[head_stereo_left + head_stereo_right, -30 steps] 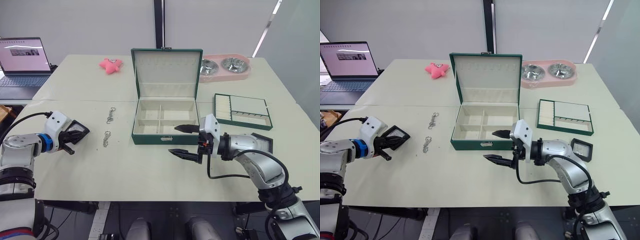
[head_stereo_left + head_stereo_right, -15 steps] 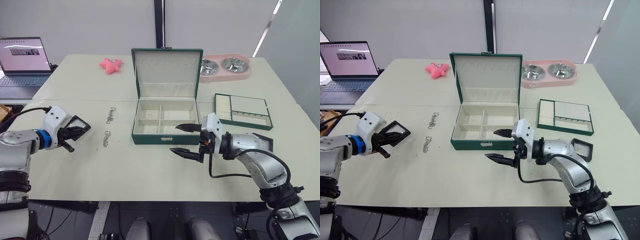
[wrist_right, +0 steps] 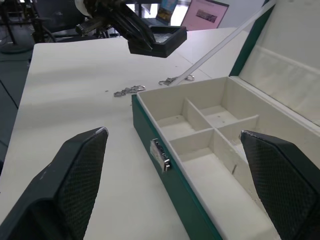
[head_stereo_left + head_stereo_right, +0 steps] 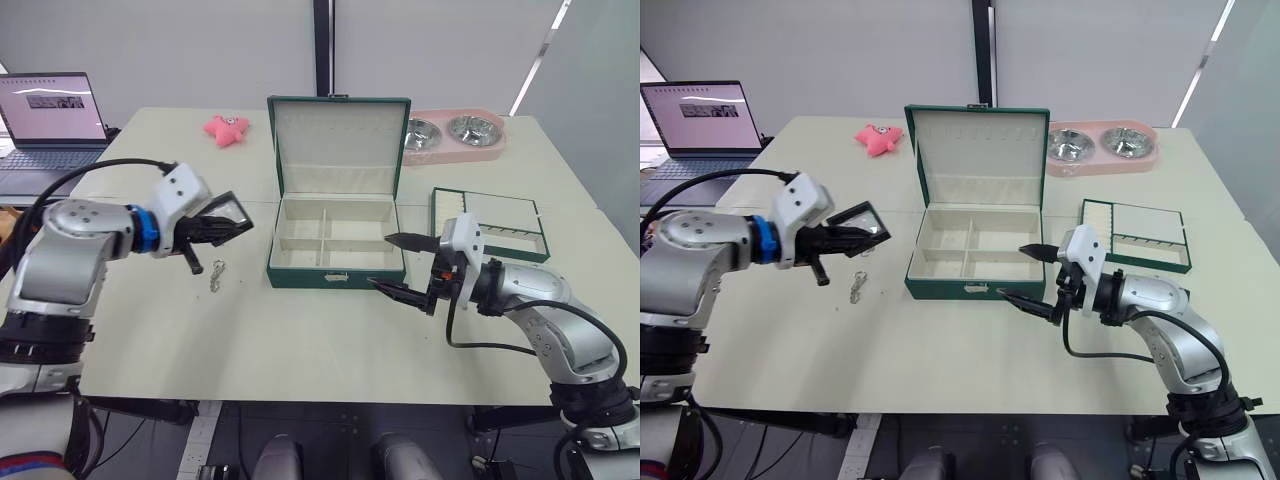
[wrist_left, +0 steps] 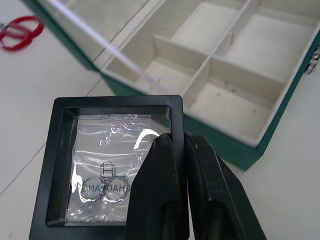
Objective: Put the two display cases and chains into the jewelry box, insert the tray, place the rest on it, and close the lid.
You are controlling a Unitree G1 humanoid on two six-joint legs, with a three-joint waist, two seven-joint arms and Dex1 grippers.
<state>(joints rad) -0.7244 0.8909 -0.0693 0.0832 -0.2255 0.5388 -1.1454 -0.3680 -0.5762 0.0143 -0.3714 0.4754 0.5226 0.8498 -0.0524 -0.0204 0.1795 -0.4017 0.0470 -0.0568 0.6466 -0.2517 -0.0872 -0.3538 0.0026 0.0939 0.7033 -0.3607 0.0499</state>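
Since a second ago the left gripper (image 4: 222, 228) has swung in from the table's left edge toward the jewelry box (image 4: 336, 252), its fingers clamped on a display case (image 5: 114, 160) held in the air just left of the box. Meanwhile the right gripper (image 4: 405, 266) has drawn back rightward from the box's front; its fingers are spread wide and hold nothing. Two chains lie on the table below the held case. The lid (image 4: 339, 145) stands open, and the tray (image 4: 487, 224) sits near the table's right edge.

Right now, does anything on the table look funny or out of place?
Yes: a pink star-shaped toy and a pink tray with two metal bowls sit behind the jewelry box, odd beside jewelry things. Nothing looks spilled or broken.
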